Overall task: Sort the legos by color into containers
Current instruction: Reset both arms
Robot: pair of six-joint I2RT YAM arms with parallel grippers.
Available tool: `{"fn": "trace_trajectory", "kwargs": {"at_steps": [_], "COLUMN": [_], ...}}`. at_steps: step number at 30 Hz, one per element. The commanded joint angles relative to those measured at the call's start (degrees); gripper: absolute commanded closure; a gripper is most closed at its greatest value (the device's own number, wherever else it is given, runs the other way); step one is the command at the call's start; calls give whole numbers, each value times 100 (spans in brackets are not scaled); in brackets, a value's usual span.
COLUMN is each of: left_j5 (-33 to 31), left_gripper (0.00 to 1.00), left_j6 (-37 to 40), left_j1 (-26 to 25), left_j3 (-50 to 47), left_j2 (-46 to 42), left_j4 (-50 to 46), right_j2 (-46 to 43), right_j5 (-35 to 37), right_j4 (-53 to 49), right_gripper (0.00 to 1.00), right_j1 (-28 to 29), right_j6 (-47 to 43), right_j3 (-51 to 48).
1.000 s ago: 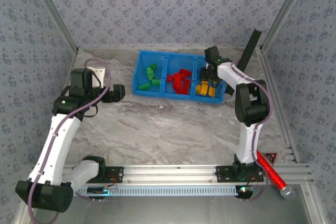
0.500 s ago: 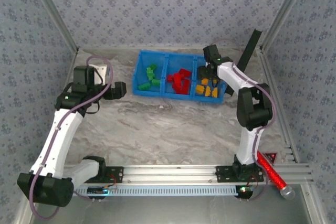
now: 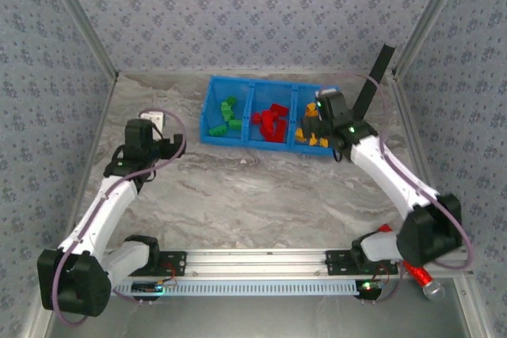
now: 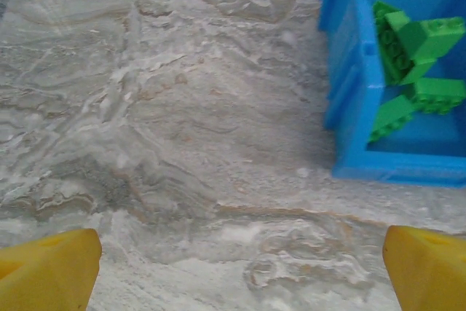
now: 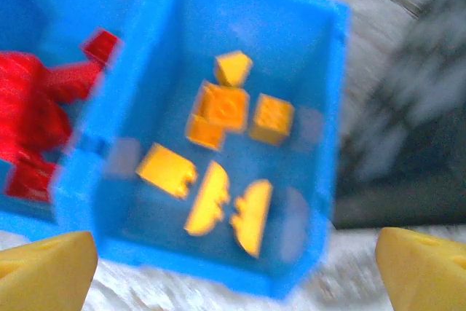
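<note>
The blue tray point(image 3: 238, 143) holds the three containers. Green legos point(image 3: 226, 119) lie in its left compartment, red legos point(image 3: 273, 123) in the middle one, orange-yellow legos point(image 3: 312, 135) in the right one. My right gripper point(image 3: 311, 121) hangs open over the right compartment. Its wrist view shows several orange-yellow legos point(image 5: 218, 143) below the gripper point(image 5: 237, 274), red ones point(image 5: 29, 121) to the left, and nothing between the fingertips point(image 5: 44, 267). My left gripper point(image 3: 170, 148) stands open over bare table left of the tray. In its wrist view the gripper point(image 4: 240, 274) is empty, with green legos point(image 4: 415, 56) behind the tray wall point(image 4: 349, 92).
A red cylinder with a silver tip point(image 3: 413, 265) lies at the near right by the aluminium rail point(image 3: 269, 261). A black strip point(image 3: 374, 77) leans at the back right behind the tray. A small white thing point(image 3: 152, 117) sits at the left by my left arm.
My right gripper has opened and its arm has swung back toward the near side, staying over the orange-yellow compartment. My left arm has drawn back and lower.
</note>
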Motion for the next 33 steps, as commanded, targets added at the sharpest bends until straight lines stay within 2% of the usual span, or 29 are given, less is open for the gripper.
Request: {"fn": "trace_trajectory", "kwargs": {"at_steps": [1, 5, 8, 13, 15, 21, 23, 24, 26, 28, 33], "left_j5": [-527, -744, -679, -409, -419, -329, -62, -49, 164, 183, 180], "left_gripper": [1, 1, 1, 1, 1, 1, 1, 1, 1, 1, 1], "left_j6": [385, 467, 560, 592, 597, 540, 351, 338, 275, 267, 269], "left_j1": [40, 157, 328, 425, 455, 653, 841, 869, 966, 978, 985], "left_j3": [-690, -1494, -2003, -2109, -2256, -2087, -1867, -1839, -1697, -1708, -1707], "left_j2": [-48, 536, 1132, 1598, 1758, 3112, 2911, 3021, 2961, 2963, 2966], "left_j4": [1747, 3205, 4582, 5231, 5860, 7016, 6135, 6314, 5882, 5935, 5942], "right_j2": [-765, -1472, -1918, -2174, -2189, -2351, -2313, -2262, -2062, -1761, -770], "right_j5": [645, 436, 737, 1123, 1191, 1138, 1098, 1011, 930, 874, 139], "right_j4": [612, 853, 1213, 1654, 1886, 2759, 3132, 3299, 3703, 4243, 5689], "right_gripper": [0, 0, 0, 0, 0, 0, 0, 0, 0, 0, 0], "right_j1": [-172, -417, -389, -567, -602, -799, -931, -1034, -1234, -1427, -1901], "right_j6": [569, 1136, 1204, 958, 831, 267, 56, 28, -17, -65, -92], "right_j3": [-1001, -1893, -2491, -3102, -3304, -3666, -3844, -3923, -4063, -4171, -4175]}}
